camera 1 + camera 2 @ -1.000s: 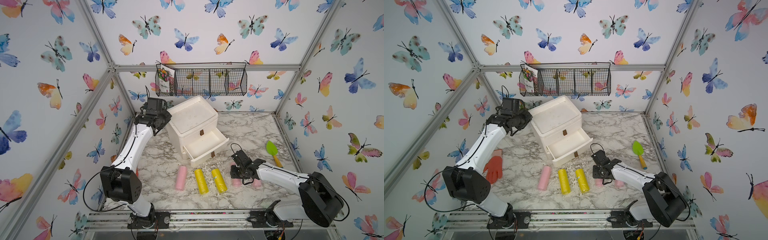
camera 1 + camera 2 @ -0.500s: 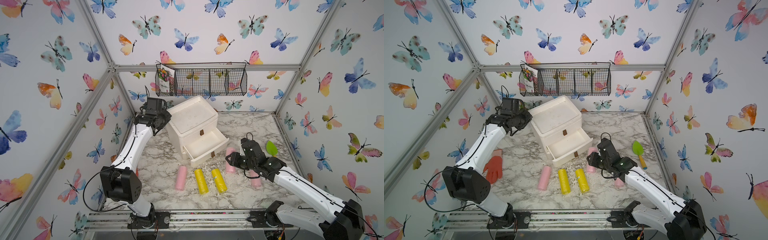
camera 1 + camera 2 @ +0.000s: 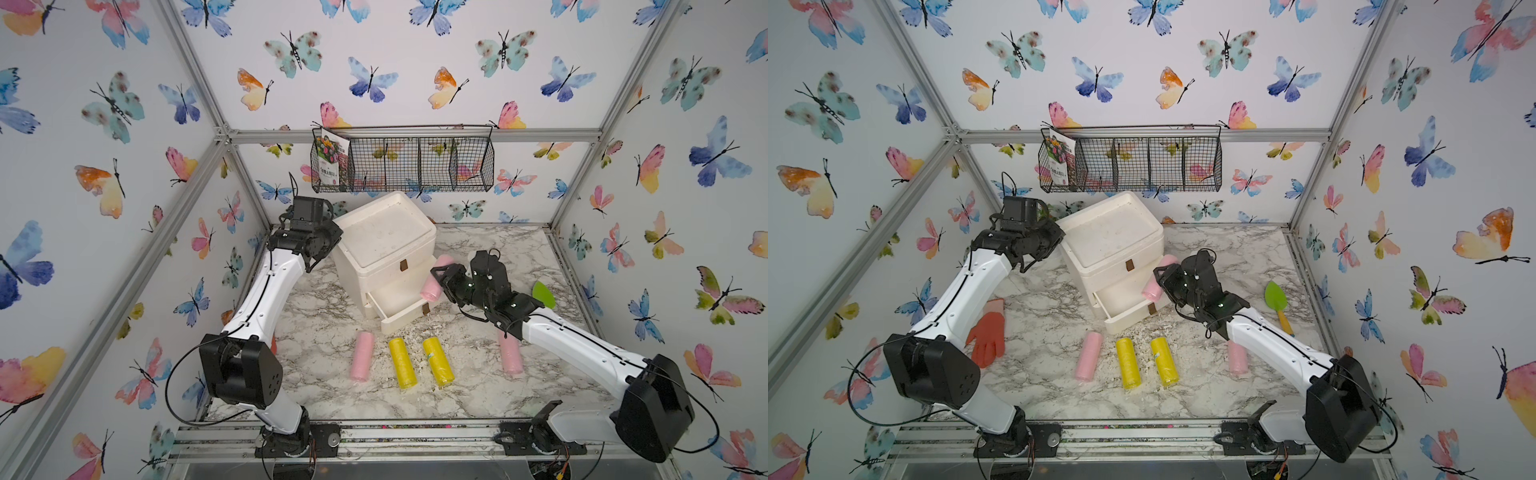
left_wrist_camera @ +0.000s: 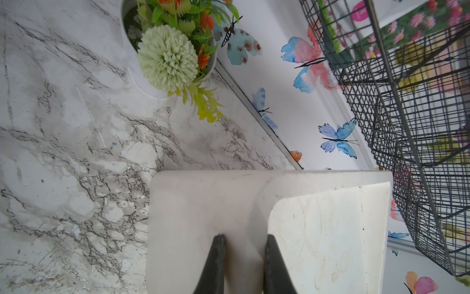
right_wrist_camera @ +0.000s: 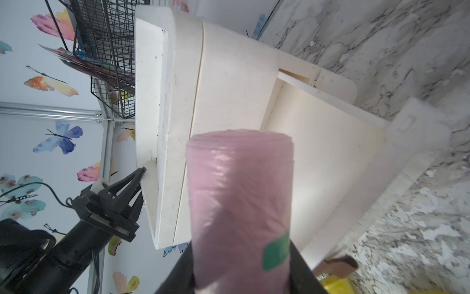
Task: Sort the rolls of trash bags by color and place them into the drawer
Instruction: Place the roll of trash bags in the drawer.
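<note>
Right end effector (image 3: 441,280) is clenched on a pale pink roll (image 3: 433,287), holding it tilted over the side of the open drawer (image 3: 405,319) nearest that arm, not yet lowered in. The right wrist view shows the roll sticking out past the fingers, with the drawer's pale floor behind it. Left end effector (image 4: 244,254) pinches the rear rim of the white cabinet (image 3: 384,237), apparently to steady it. The job looks near its start: the drawer seems empty wherever its floor shows. On the tabletop (image 3: 324,332) lie a second pink roll (image 3: 361,356), a yellow roll (image 3: 402,362) with its yellow twin (image 3: 437,360) just beside it, and a third pink roll (image 3: 510,353) partly under the right arm. No green rolls appear in any view. As for writing, the held roll carries a small green sticker (image 5: 276,250) with nothing legible, and the flower-printed packet (image 3: 330,160) in the wire basket (image 3: 415,162) bears print too small to read.
</note>
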`<action>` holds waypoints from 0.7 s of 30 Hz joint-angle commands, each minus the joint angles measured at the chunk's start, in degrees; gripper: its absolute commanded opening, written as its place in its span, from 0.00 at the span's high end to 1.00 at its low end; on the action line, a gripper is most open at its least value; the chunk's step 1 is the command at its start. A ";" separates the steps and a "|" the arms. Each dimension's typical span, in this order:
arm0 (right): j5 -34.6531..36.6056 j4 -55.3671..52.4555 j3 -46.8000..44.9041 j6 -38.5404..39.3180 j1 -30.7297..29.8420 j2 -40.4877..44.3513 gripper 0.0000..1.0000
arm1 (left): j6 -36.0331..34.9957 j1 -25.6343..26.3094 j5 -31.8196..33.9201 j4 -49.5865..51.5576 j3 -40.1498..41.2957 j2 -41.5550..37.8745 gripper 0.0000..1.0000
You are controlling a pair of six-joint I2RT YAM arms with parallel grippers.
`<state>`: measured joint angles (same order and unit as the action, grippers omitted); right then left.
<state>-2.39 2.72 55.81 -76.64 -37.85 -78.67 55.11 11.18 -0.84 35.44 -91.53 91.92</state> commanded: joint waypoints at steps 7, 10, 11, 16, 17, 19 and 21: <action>5.91 6.99 2.61 -11.26 -0.49 -6.47 0.52 | 5.01 0.42 -8.12 -1.16 2.01 2.97 1.00; 6.17 6.77 3.43 -11.94 -1.13 -8.65 0.51 | 5.01 0.44 -8.33 -1.42 1.99 3.42 1.00; 6.09 6.62 3.78 -12.19 -1.42 -9.39 0.51 | 5.01 0.42 -8.45 -1.50 2.05 3.52 1.00; 6.35 7.21 4.31 -13.70 -2.48 -12.12 0.51 | 4.92 0.42 -8.64 -1.66 2.06 3.88 1.00; 6.26 7.25 4.57 -13.95 -2.58 -12.66 0.51 | 4.92 0.42 -8.65 -1.60 2.02 3.93 1.00; 6.00 7.26 5.11 -14.04 -2.76 -13.56 0.47 | 4.92 0.33 -8.74 -1.61 1.97 3.99 1.00; 5.97 7.30 5.52 -14.32 -2.77 -14.24 0.39 | 4.83 0.27 -8.75 -1.66 1.97 4.06 1.00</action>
<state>2.68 8.23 59.59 -90.04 -40.23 -92.09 55.11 10.85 -1.65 35.40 -91.53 91.98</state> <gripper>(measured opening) 0.596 0.162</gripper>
